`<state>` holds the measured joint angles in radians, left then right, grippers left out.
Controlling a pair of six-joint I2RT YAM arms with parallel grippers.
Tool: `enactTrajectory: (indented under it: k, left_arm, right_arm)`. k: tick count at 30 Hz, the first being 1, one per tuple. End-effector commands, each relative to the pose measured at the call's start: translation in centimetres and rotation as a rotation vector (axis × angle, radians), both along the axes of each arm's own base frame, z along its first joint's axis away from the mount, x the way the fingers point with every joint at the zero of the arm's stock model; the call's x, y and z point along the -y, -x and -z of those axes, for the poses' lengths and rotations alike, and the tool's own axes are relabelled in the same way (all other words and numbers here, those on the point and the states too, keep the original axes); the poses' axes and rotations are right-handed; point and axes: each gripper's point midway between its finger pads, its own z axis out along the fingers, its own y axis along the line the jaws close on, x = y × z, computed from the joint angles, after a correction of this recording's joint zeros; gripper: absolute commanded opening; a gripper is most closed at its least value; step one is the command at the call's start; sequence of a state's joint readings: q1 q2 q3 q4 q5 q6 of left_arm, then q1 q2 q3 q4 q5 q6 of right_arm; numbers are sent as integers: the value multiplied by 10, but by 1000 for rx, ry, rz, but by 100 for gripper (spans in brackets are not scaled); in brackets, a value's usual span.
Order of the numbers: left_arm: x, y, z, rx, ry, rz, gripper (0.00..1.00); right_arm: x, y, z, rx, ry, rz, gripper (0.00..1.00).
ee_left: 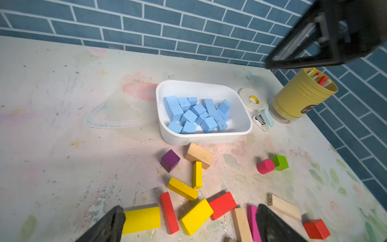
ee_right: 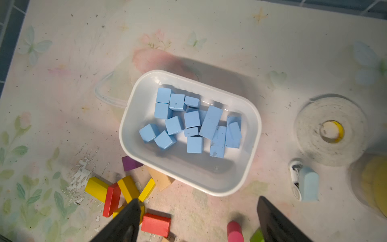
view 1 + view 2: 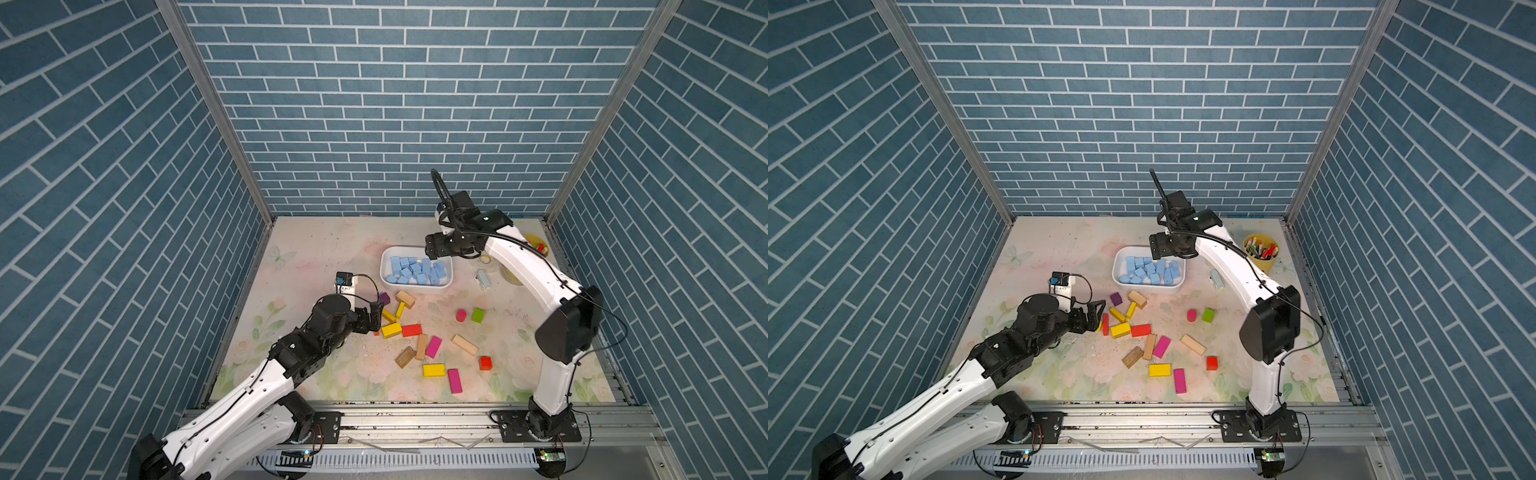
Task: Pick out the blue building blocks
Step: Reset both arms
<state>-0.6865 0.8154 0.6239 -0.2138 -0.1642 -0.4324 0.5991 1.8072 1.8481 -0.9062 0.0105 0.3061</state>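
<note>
Lying jumbled in a white tub (image 2: 184,167), the blue blocks (image 2: 192,119) face every way. The longest brick among them has its long axis running roughly across the line that joins the fingers of the right claw (image 2: 196,201). That claw hangs above the tub with its fingers spread wide, holding and touching nothing. The left claw (image 1: 190,209), likewise spread wide and empty, hovers over yellow bricks (image 1: 195,216) and red bricks (image 1: 169,212), well short of the tub. Between it and the tub lie a purple cube (image 1: 170,160) and a wooden brick (image 1: 199,155), the latter just beside the tub wall. Past the tub on the right claw's side are a tape roll (image 2: 332,131), a pale blue gadget (image 2: 307,184) and a yellow cup (image 1: 301,96).
</note>
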Motion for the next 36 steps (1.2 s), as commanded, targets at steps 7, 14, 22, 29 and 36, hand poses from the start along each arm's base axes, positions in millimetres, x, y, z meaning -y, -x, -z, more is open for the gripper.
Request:
enactTrajectory:
  k: [7,14,22,29,36]
  left_arm:
    - [-58,-24,-21,153,-272,-262,99]
    - [-91,-35,-15,261,-415,-424,99]
    - [-126,-53,17,240,-471,-559,99]
    - [-142,-70,25,265,-524,-583,99]
    - [-158,-83,41,262,-566,-586,99]
  right_arm:
    - [88,46,-14,291,68,170,96]
    - [164,76,0,455,137,408,99]
    - [239,79,46,442,281,665,99]
    - [288,76,62,565,407,826,99]
    - [310,56,97,553,435,831,99]
